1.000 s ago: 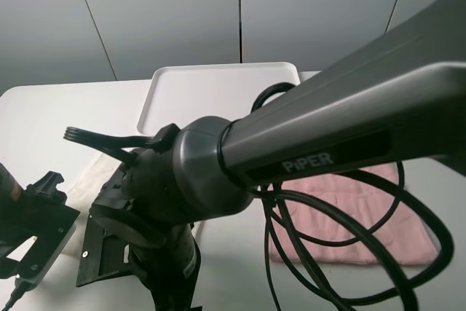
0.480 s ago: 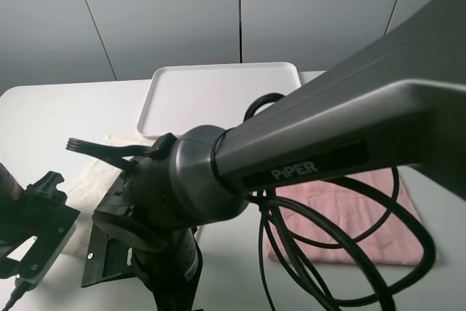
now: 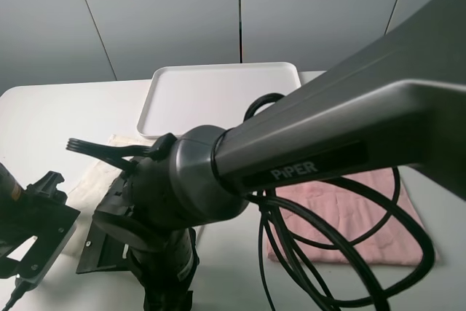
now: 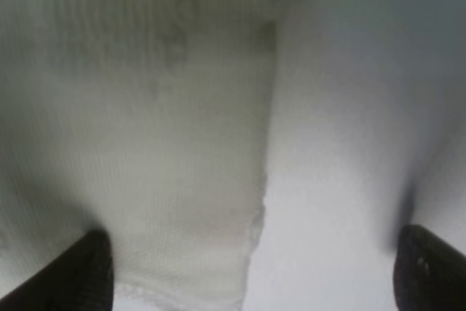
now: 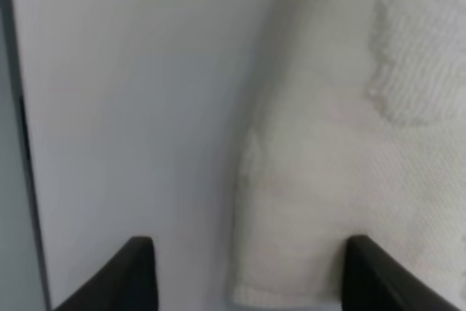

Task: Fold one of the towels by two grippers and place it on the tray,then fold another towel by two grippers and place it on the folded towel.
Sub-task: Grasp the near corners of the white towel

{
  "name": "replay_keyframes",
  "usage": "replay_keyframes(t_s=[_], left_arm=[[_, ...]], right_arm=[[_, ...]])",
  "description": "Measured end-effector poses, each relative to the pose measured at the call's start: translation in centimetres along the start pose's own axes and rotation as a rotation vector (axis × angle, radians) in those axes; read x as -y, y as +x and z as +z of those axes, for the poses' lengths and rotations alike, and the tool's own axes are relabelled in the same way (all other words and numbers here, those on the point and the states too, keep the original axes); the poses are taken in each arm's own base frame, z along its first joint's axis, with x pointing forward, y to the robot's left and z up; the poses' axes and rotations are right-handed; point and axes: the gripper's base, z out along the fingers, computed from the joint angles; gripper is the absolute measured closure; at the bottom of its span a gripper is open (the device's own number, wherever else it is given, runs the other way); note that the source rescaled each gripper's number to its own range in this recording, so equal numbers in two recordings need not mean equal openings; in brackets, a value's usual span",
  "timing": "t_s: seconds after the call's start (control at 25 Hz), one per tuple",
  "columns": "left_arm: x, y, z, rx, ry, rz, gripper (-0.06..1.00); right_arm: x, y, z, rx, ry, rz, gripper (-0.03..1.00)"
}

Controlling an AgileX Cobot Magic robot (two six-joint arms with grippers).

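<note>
Cream towel [image 5: 349, 143] looks limp and light, so we'd pinch its hem corners at lower frame; left gripper [image 4: 258, 271] and right gripper [image 5: 253, 273] both gape apart

cream towel [image 3: 93, 183] mostly hidden behind the right arm [image 3: 313, 143] in the high view, pink towel [image 3: 342, 209] partly covered by that arm, tray [image 3: 218, 92] with its near right corner hidden, both wrist views blurred, left fingers [image 4: 80, 274] and right fingers [image 5: 135, 274] cut off at the picture's edge
</note>
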Motion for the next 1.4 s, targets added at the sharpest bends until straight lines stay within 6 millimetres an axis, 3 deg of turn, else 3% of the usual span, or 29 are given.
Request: replay_keyframes(t_s=[0.28, 0.6, 1.2, 1.28, 1.4], left_arm=[[0.00, -0.01, 0.00, 0.001, 0.000, -0.002, -0.05], [0.00, -0.01, 0.00, 0.001, 0.000, -0.002, -0.05], [-0.18, -0.10, 0.13, 0.009, -0.016, -0.001, -0.04], [-0.23, -0.19, 0.44, 0.013, -0.013, 0.001, 0.02], [-0.33, -0.18, 0.58, 0.010, -0.016, 0.018, 0.27]], right_arm=[[0.63, -0.06, 0.13, 0.008, 0.069, 0.079, 0.43], [0.82, 0.00, 0.12, 0.003, 0.090, 0.081, 0.95], [0.84, 0.00, 0.11, 0.001, 0.092, 0.061, 0.96], [0.84, 0.02, 0.11, -0.001, 0.092, 0.061, 0.96], [0.83, 0.08, 0.11, -0.007, 0.091, 0.061, 0.96]])
